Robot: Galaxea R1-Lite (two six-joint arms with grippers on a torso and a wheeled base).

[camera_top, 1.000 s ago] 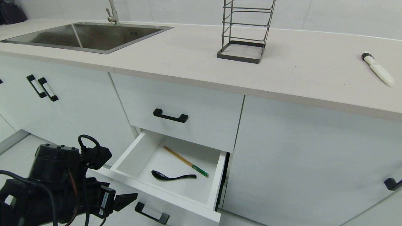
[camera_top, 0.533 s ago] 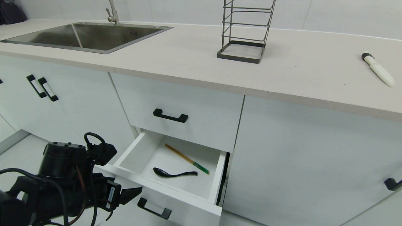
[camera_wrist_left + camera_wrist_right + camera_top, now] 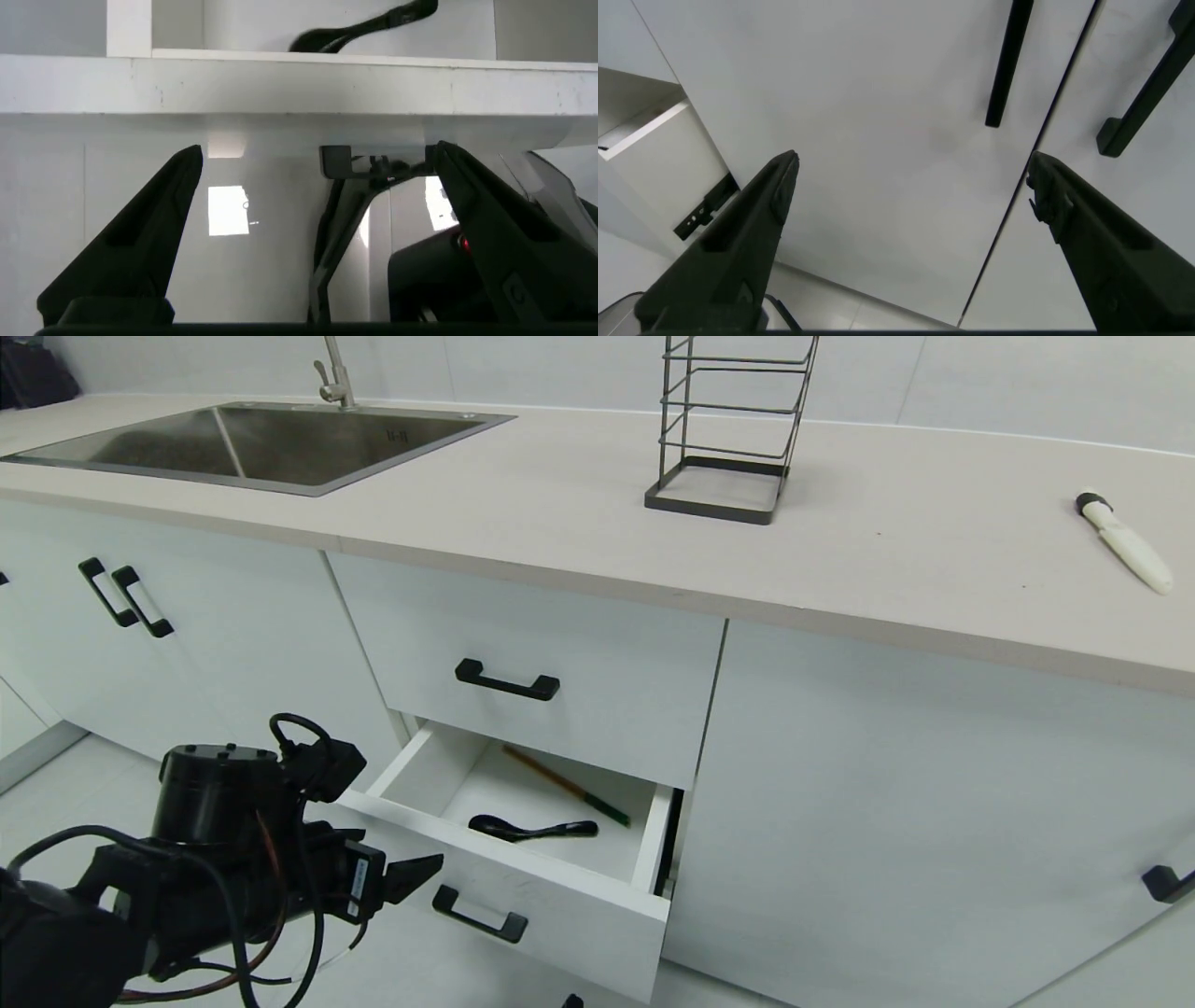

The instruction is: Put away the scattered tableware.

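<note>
The lower drawer [image 3: 560, 915] stands partly open under the counter. Inside lie a black spoon [image 3: 534, 827] and a pair of chopsticks with green ends [image 3: 569, 787]. My left gripper [image 3: 415, 879] is open, low on the left, its fingertips at the drawer's front panel just left of the black handle [image 3: 479, 915]. From the left wrist the panel [image 3: 280, 89] spans the gap between the open fingers [image 3: 140, 233], with the handle [image 3: 374, 163] and the spoon [image 3: 364, 28] beyond. A cream utensil with a black end [image 3: 1122, 541] lies on the counter, far right. My right gripper [image 3: 912, 163] is open before white cabinet doors.
A wire rack [image 3: 728, 439] stands mid-counter and a steel sink [image 3: 252, 439] sits at the back left. A shut upper drawer [image 3: 509, 679] is above the open one. Cabinet doors with black handles [image 3: 126, 597] flank it; the right wrist view faces door handles [image 3: 1008, 61].
The drawer has slid inward, now less open, hiding part of the chopsticks. My left gripper moved forward and right with the drawer front.
</note>
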